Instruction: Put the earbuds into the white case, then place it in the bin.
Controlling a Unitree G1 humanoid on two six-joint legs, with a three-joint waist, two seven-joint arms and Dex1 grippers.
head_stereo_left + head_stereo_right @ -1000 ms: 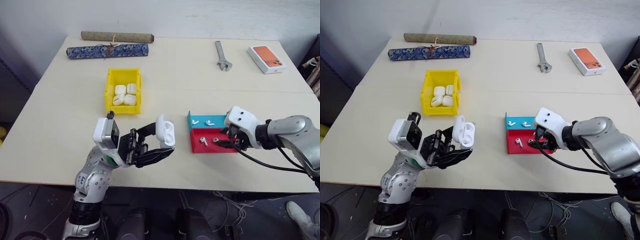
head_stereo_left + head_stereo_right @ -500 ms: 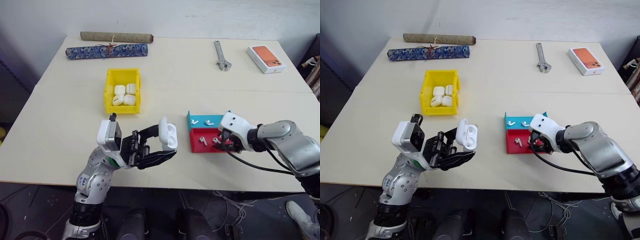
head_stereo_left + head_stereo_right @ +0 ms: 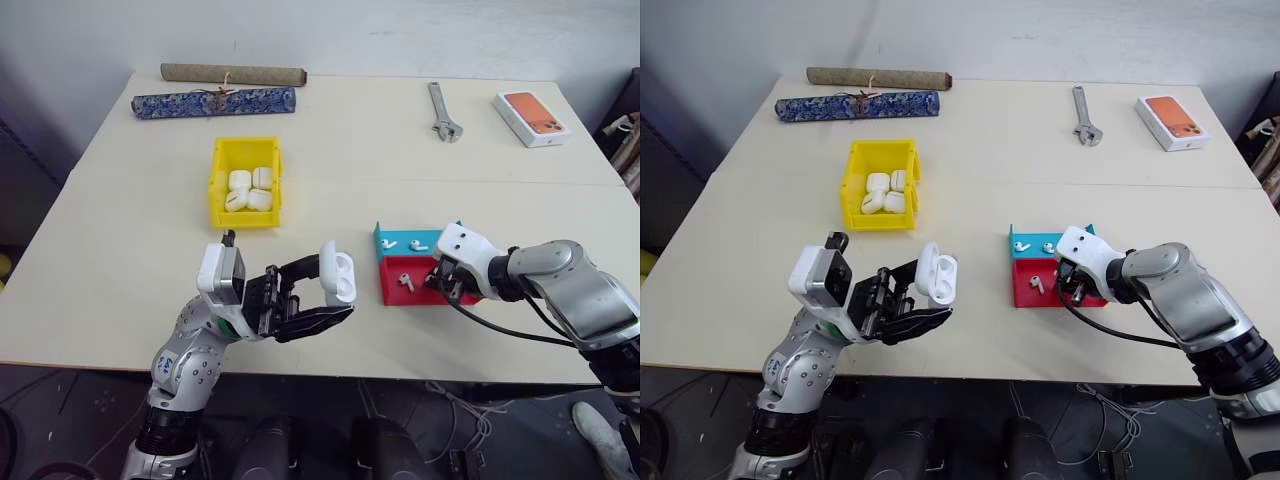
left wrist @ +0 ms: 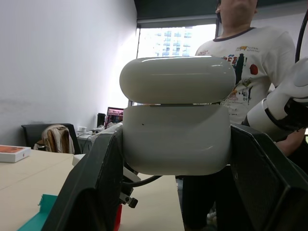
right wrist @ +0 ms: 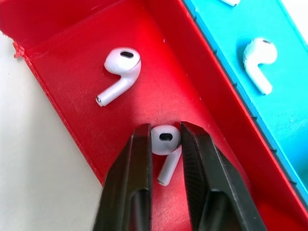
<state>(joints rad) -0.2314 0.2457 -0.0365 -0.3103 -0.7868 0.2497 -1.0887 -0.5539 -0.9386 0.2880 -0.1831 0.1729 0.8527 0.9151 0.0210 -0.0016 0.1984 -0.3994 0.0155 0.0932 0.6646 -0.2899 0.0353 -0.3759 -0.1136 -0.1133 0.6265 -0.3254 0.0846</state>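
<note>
The white case [image 3: 338, 272] is held above the table's front edge, lid flipped up, with my left gripper [image 3: 325, 292] shut on its body [image 4: 175, 139]. At the right, my right gripper [image 5: 165, 134] reaches down into the red tray [image 3: 394, 296]. Its two fingers [image 5: 137, 163] are closing on the head of one earbud [image 5: 165, 139] that rests on the tray floor. A second earbud [image 5: 120, 67] lies loose in the same tray. Two more earbuds [image 3: 418, 245] lie in the blue tray [image 3: 384, 232] just behind. The yellow bin [image 3: 217, 182] stands mid-table on the left and holds several white cases.
A wrench [image 3: 445, 110] and a white box with an orange top [image 3: 532, 118] lie at the back right. A blue patterned roll [image 3: 215, 101] and a brown roll [image 3: 233, 73] lie along the back left. A person [image 4: 250, 48] stands at the table's front right.
My right gripper's fingers are closing around the earbud in the red tray. The left gripper has kept still with the case.
</note>
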